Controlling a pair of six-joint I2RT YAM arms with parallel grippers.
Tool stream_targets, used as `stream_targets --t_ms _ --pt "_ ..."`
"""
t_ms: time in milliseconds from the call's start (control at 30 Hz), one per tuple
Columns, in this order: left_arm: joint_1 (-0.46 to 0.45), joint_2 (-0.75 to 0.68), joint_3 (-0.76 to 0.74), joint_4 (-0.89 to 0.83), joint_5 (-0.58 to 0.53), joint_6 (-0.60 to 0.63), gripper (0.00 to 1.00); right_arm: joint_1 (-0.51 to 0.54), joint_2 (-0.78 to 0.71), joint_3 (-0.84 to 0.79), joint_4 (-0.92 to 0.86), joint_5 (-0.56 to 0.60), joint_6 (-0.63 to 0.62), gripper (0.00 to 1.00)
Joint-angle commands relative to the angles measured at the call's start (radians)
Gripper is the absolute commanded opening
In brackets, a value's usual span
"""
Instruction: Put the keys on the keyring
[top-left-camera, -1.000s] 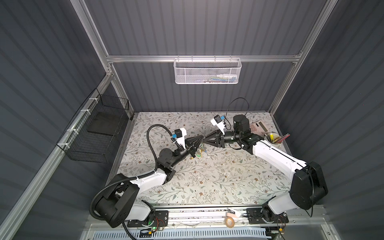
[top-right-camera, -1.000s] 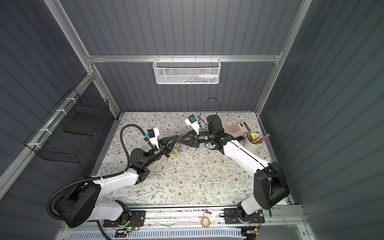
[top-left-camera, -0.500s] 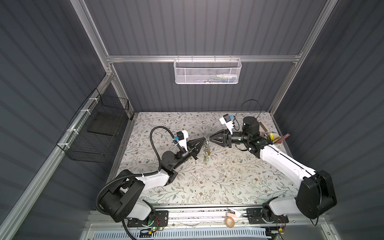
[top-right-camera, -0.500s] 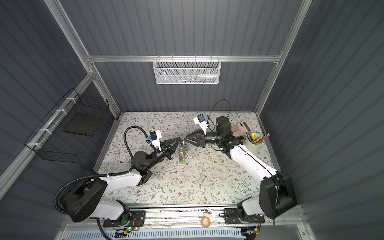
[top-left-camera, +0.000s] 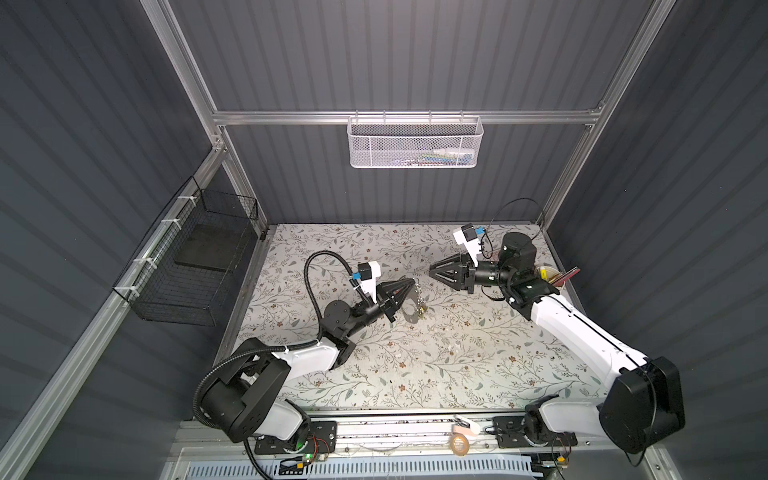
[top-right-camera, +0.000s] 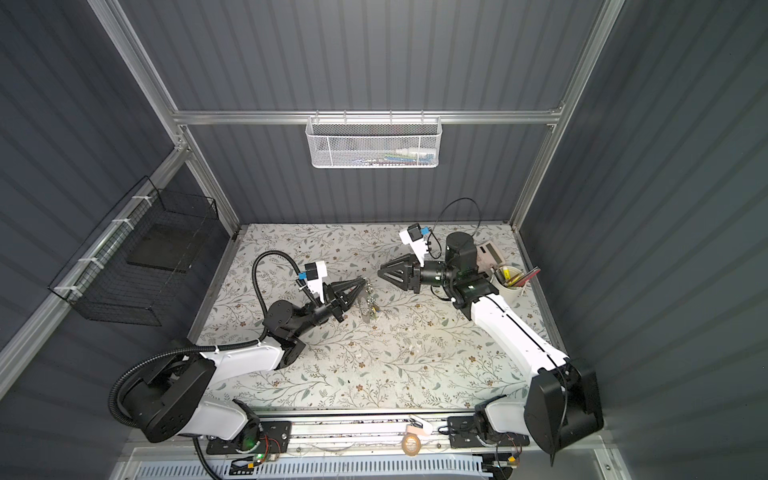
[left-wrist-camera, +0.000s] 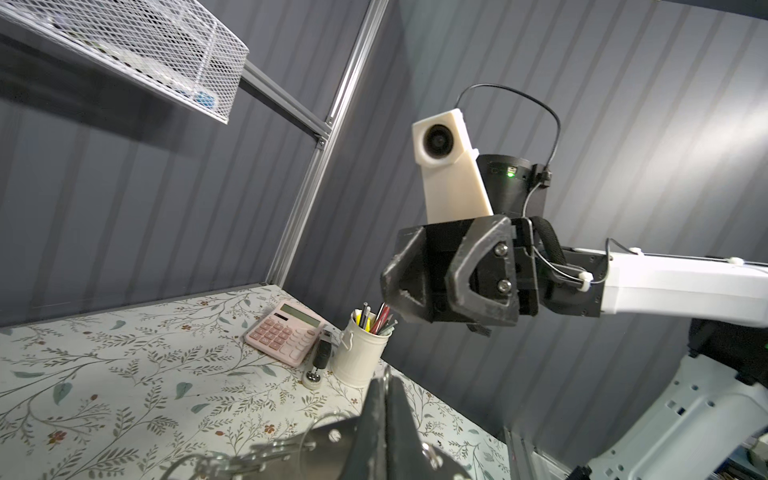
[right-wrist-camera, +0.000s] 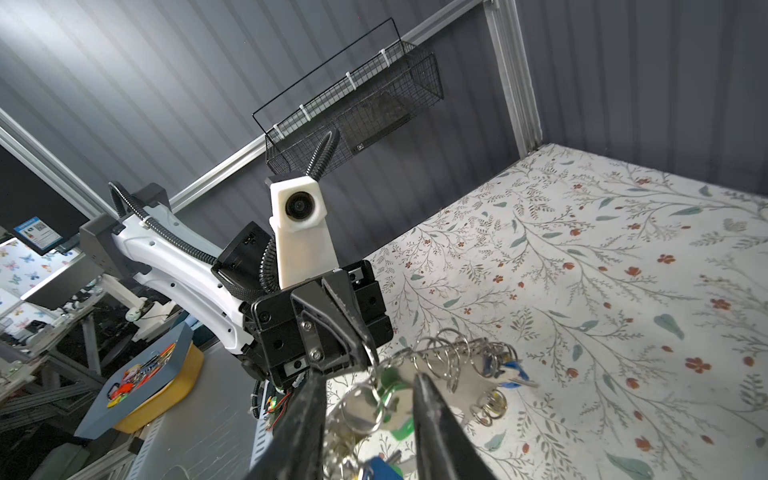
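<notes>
My left gripper (top-left-camera: 413, 281) (top-right-camera: 365, 281) (left-wrist-camera: 386, 380) is shut on the keyring (right-wrist-camera: 453, 351), holding it in the air above the middle of the table. Its small silver rings and blue tags dangle below the tips (top-left-camera: 419, 305) (top-right-camera: 371, 309). In the right wrist view, the keys with the green tag (right-wrist-camera: 392, 380) hang in that bunch, just under the left fingertips. My right gripper (top-left-camera: 432, 272) (top-right-camera: 379, 274) (right-wrist-camera: 369, 376) stands open a short way to the right, pointing at the bunch without touching it. The left wrist view shows its jaws (left-wrist-camera: 419, 286) empty.
At the back right corner stand a pink calculator (left-wrist-camera: 284, 332), a white cup of pens (left-wrist-camera: 359, 357) (top-right-camera: 509, 284) and a small black object (left-wrist-camera: 320, 361). A white mesh basket (top-left-camera: 415, 143) hangs on the back wall. A black wire basket (top-left-camera: 195, 266) hangs on the left wall.
The two grippers met tip to tip a second ago. My right gripper has let go and drawn back to the right. The left gripper keeps the keyring, shifted slightly right.
</notes>
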Motion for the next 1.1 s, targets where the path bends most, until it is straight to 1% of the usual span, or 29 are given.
stream_targets --t_ms 0,500,700,900,1067 --pt "-0.001 0.014 0.040 0.088 0.060 -0.033 0.00 0.025 0.033 0.038 0.030 -0.036 0.008 0.35" --pt "0.000 0.008 0.047 0.093 0.043 -0.036 0.00 0.055 0.074 0.011 0.017 -0.063 -0.008 0.23" --pt "0.008 -0.009 0.029 0.096 -0.008 -0.034 0.00 0.055 0.080 0.010 0.016 -0.064 -0.009 0.23" --pt "0.012 -0.021 0.031 0.089 -0.014 -0.033 0.00 0.055 0.089 0.010 0.020 -0.067 -0.008 0.23" --pt "0.012 -0.021 0.034 0.096 -0.011 -0.039 0.00 0.056 0.098 0.008 0.031 -0.068 0.000 0.20"
